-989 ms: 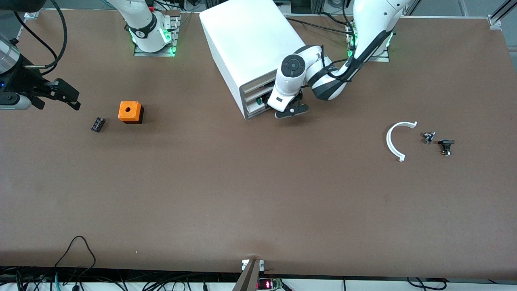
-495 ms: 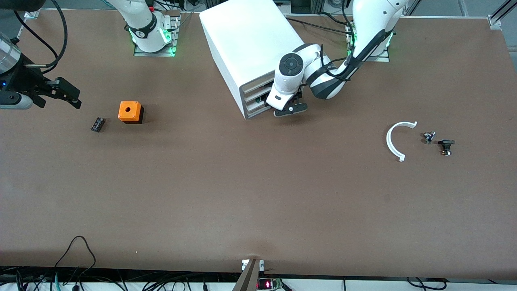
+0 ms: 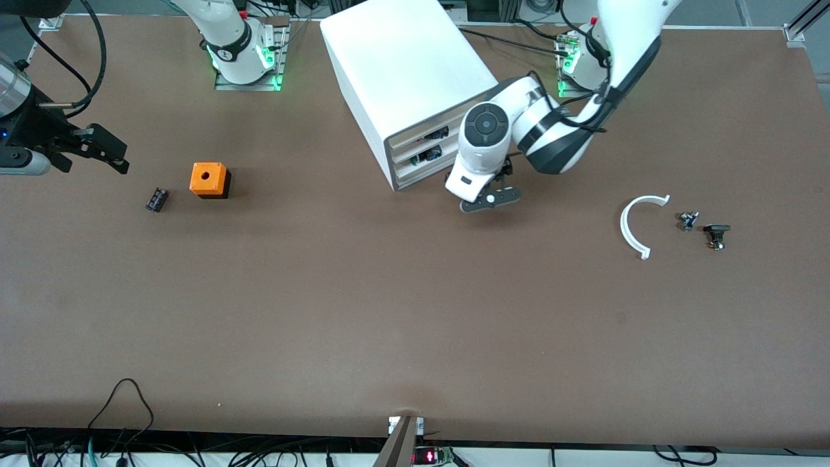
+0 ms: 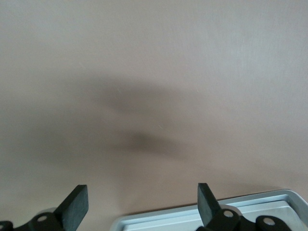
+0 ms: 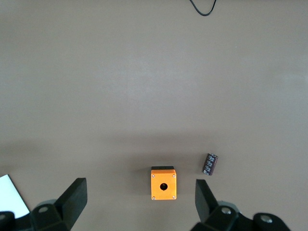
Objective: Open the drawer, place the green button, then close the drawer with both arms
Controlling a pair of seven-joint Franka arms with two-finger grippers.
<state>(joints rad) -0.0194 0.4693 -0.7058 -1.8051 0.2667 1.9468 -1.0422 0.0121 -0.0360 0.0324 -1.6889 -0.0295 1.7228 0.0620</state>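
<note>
In the upper middle of the front view, the white cabinet (image 3: 405,61) stands on the brown worktop (image 3: 389,311). The drawer (image 3: 418,170) sits low in its stack, level with the cabinet face. Small dark parts show in the gaps of the stack. One at (image 3: 431,155) may be the button, but the view is too coarse to tell.

The left gripper (image 3: 491,198) hangs over bare worktop just in front of the cabinet, fingers (image 4: 77,206) spread wide and holding nothing. The left wrist view shows a pale tray-like rim (image 4: 207,219) with a rounded corner along its lower edge, which is the rim of the cabinet's face.

The right gripper (image 3: 117,157) waits high over the right arm's end of the worktop, also wide apart and empty. Its wrist view looks down on the orange cube (image 5: 163,183) and the black ribbed part (image 5: 210,164), which lie near each other but apart. The front view shows both as well.

Only the front view shows the white curved strip (image 3: 634,224) and two small dark pieces (image 3: 716,235) toward the left arm's end.
</note>
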